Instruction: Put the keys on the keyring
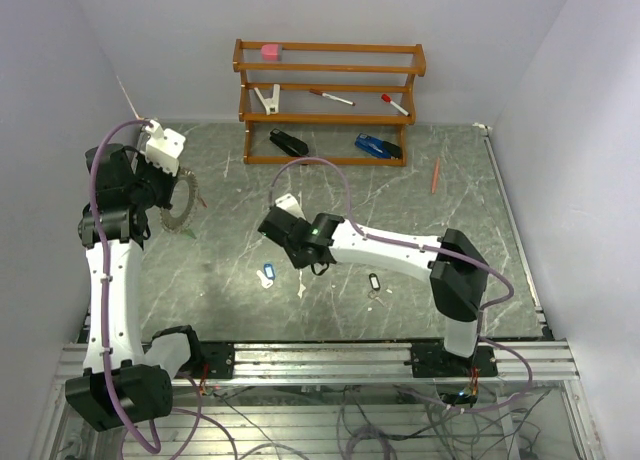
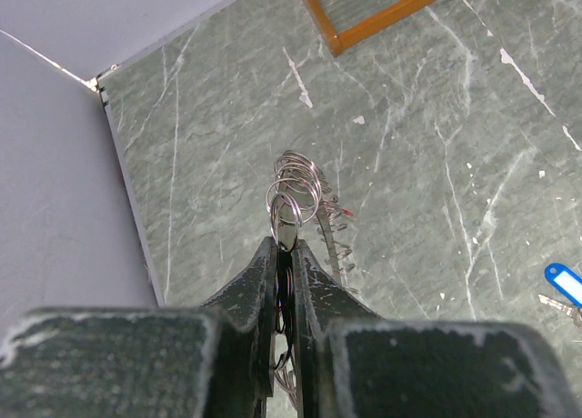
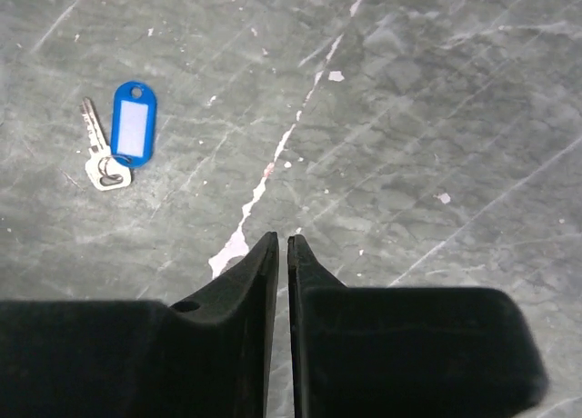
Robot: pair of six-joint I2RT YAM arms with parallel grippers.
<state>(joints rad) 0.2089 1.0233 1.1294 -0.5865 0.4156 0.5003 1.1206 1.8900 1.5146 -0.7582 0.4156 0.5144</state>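
Left fingers (image 2: 259, 282) clenched the large toothed silvery keyring (image 2: 296, 195); right fingers (image 3: 250, 282), shut empty, could shove the small blue-tagged silvery key (image 3: 118, 141) aside if lowered.

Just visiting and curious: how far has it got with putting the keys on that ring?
Done: the left gripper holds the keyring clamped, off the table. In hand: the right gripper is shut on nothing, above the table near the blue-tagged key. Left: that key and the black-tagged key lie loose on the table; whether any key is on the ring yet, I cannot tell.
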